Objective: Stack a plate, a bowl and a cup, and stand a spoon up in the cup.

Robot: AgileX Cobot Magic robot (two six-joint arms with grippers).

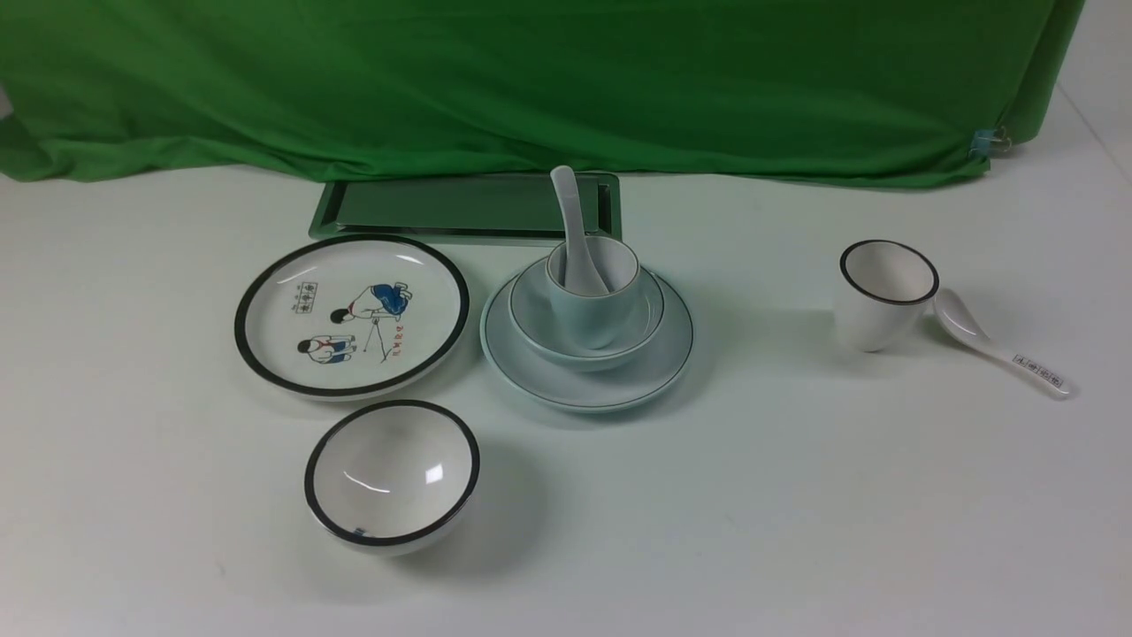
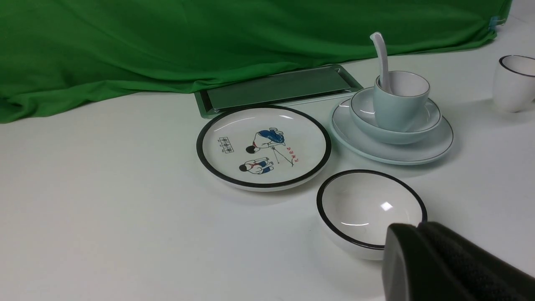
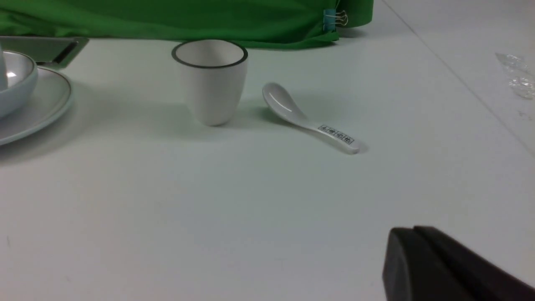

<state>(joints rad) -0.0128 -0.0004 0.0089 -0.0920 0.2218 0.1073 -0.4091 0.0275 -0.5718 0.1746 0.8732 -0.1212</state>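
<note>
White table (image 1: pixel 796 531): two plates (image 1: pixel 587 382), two bowls, two cups, two spoons, tray (image 1: pixel 442 208).

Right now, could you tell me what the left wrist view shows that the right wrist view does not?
Only the left wrist view shows the black-rimmed cartoon plate, the black-rimmed bowl, and the pale cup with the plain spoon standing in it.

Only the right wrist view shows the printed spoon lying on the table beside the black-rimmed cup, and a binder clip on the green cloth.

Both show that black-rimmed cup, the pale plate with the pale bowl on it, the metal tray and the green cloth.
</note>
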